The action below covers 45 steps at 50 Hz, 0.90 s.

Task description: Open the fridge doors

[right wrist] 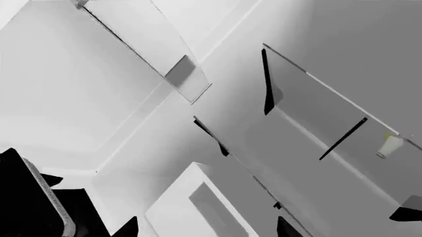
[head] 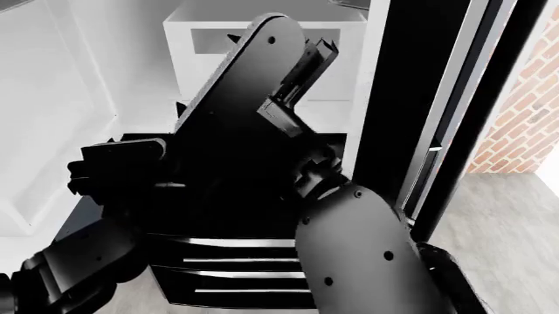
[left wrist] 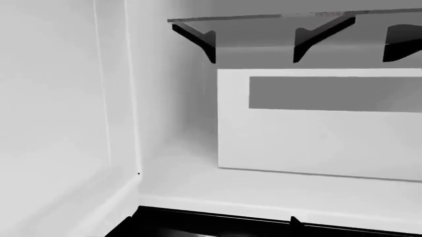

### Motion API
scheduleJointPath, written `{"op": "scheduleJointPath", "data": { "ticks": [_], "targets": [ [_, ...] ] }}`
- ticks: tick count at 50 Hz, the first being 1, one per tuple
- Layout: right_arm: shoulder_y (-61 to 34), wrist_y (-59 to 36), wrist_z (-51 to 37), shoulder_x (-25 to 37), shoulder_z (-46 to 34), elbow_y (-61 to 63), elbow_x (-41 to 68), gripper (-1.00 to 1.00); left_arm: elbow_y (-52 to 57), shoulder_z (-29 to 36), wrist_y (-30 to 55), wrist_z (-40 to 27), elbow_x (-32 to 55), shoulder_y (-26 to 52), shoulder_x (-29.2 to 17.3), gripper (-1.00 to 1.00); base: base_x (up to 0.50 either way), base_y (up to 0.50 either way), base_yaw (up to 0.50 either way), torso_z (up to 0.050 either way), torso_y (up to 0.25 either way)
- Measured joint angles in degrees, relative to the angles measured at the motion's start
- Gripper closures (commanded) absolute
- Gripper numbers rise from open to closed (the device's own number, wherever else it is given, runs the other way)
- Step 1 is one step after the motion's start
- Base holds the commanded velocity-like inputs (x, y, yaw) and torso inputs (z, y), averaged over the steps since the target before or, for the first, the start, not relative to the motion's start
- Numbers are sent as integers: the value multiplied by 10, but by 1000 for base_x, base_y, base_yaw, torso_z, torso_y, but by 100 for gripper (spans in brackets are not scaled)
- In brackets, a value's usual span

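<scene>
White fridge interior [left wrist: 185, 182] fills both wrist views. Right fridge door [head: 410, 98] stands swung out, left apparently open too. Tool states: cannot tell.

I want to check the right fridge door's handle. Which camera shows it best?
The head view: the right door stands swung open, edge-on, with its long silver handle running down it. Both wrist views look into the white fridge interior, showing shelves and a drawer box, and no handle.
</scene>
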<state>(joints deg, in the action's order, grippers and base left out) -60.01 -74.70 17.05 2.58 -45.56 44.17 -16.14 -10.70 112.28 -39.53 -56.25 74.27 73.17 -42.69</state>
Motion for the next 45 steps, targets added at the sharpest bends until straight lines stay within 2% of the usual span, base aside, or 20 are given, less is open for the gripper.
{"op": "scheduleJointPath", "data": {
  "ticks": [28, 45],
  "targets": [
    [-45, 256, -22, 6, 143, -327, 134, -100, -13, -9, 1, 4, -7, -16, 5, -100, 0, 0, 0, 0, 0],
    [-57, 348, -48, 8, 206, -432, 218, -100, -20, -15, 2, 9, -8, -25, 8, -100, 0, 0, 0, 0, 0]
  ]
}}
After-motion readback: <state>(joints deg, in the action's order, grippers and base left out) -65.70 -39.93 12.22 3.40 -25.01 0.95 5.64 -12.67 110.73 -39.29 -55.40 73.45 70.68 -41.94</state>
